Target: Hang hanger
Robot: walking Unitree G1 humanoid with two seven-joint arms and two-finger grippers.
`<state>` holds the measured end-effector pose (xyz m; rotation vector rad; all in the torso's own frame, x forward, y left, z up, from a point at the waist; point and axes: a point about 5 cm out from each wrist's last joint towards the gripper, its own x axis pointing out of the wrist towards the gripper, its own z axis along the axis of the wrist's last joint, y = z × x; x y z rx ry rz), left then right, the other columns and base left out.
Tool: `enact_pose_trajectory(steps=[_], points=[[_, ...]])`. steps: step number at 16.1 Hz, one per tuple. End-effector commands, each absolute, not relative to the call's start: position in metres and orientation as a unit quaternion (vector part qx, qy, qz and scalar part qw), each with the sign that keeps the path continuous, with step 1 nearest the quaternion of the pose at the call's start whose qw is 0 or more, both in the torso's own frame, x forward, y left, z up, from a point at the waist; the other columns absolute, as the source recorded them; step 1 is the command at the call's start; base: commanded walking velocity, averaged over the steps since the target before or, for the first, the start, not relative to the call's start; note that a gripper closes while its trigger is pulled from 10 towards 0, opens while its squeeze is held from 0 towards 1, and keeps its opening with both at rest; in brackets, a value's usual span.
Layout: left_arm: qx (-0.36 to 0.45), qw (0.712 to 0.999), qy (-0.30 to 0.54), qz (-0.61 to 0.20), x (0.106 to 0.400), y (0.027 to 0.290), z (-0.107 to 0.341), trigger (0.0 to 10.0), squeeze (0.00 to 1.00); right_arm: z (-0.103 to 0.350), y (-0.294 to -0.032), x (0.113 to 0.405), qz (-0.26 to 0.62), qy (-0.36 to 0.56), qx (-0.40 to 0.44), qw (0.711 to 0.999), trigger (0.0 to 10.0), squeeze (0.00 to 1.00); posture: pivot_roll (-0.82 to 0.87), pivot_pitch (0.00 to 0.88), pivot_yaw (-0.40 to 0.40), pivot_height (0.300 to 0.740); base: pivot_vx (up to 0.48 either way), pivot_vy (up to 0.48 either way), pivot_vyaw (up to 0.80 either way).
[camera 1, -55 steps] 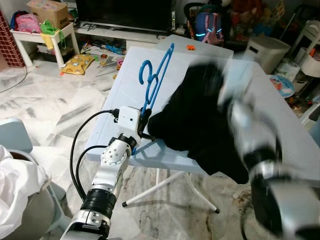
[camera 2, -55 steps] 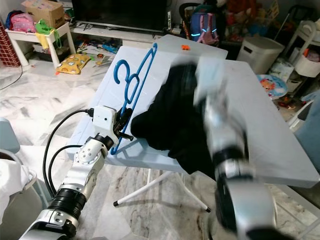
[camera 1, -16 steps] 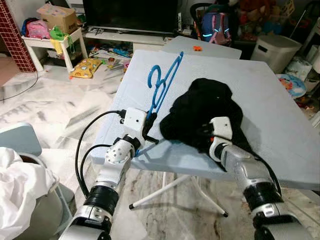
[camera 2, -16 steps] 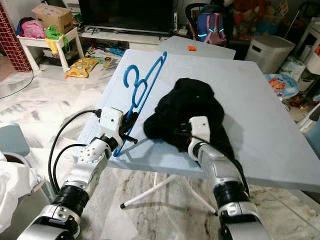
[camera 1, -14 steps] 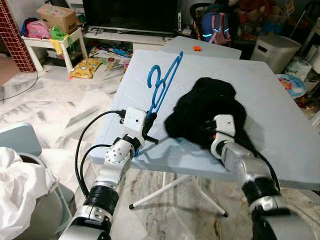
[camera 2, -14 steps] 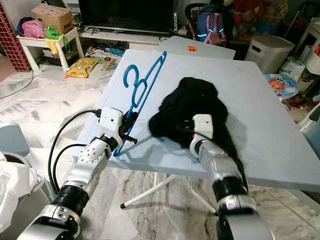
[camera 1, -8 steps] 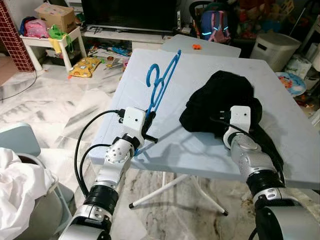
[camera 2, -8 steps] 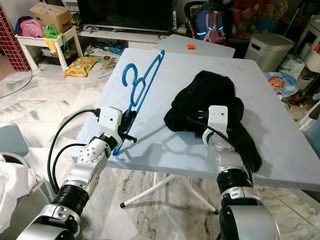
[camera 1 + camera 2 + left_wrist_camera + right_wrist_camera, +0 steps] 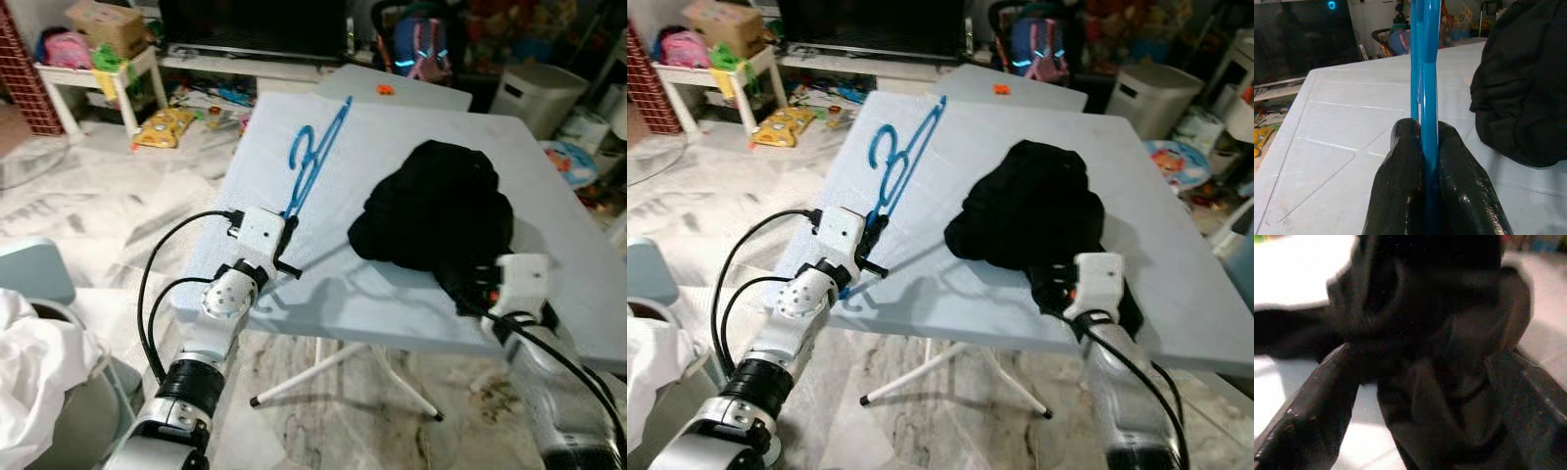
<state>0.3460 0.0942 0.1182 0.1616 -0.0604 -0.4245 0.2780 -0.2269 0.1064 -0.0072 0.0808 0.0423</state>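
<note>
**Hanger clamped on the left, garment lying to its right**

The blue hanger (image 9: 315, 157) is gripped at its near end by the left end effector (image 9: 284, 233), whose two black fingers (image 9: 1400, 186) are seen in the left wrist view pressed tight against the plastic from either side. The hanger is held on edge above the pale blue bench (image 9: 294, 274), its long axis running from the near left edge away toward the far side, with the hook curling out to the left partway along.

A black garment (image 9: 436, 211) lies bunched on the bench to the right of the hanger, near it but not touching. The right end effector (image 9: 1058, 286) is placed at the near right edge of the garment. In the right wrist view its fingers (image 9: 1312, 411) are spread, with dark cloth bulging between them; whether the cloth is pinched or merely lying there cannot be told, and the fingers are judged not to be closed.

The coming move is judged to turn on the gap between the two: the garment lies to the right of the hanger, beside its long axis, and the right arm is the nearer to it. The garment has not yet been put on the hanger.
</note>
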Motion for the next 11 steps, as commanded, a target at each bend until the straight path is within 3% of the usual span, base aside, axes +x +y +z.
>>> enact_pose_trajectory(steps=[1,3,4,5,11], points=[[0.089,0.968,-0.014,-0.233,0.346,0.089,0.113,10.0,0.00,0.126,-0.227,0.273,0.018,-0.013,0.009,1.000,10.0,0.40,0.03,0.000,-0.069,0.740,0.000,0.000,0.00],[0.097,0.967,-0.023,-0.237,0.349,0.088,0.118,10.0,0.00,0.129,-0.226,0.269,0.019,-0.020,0.016,0.999,10.0,0.34,0.03,0.000,-0.064,0.740,0.000,0.000,0.00],[0.104,0.966,-0.028,-0.233,0.352,0.089,0.123,10.0,0.00,0.128,-0.224,0.267,0.020,-0.015,0.008,1.000,10.0,0.08,0.03,0.000,-0.060,0.740,0.000,0.000,0.00],[0.117,0.968,-0.033,-0.219,0.359,0.092,0.130,10.0,0.00,0.125,-0.220,0.265,0.026,-0.010,-0.001,1.000,10.0,0.01,0.03,0.000,-0.053,0.740,0.000,0.000,0.00],[0.145,0.961,-0.055,-0.230,0.357,0.084,0.134,10.0,0.00,0.127,-0.206,0.267,0.043,-0.013,0.003,0.999,10.0,0.01,0.04,0.000,-0.053,0.740,0.000,0.000,0.00]])
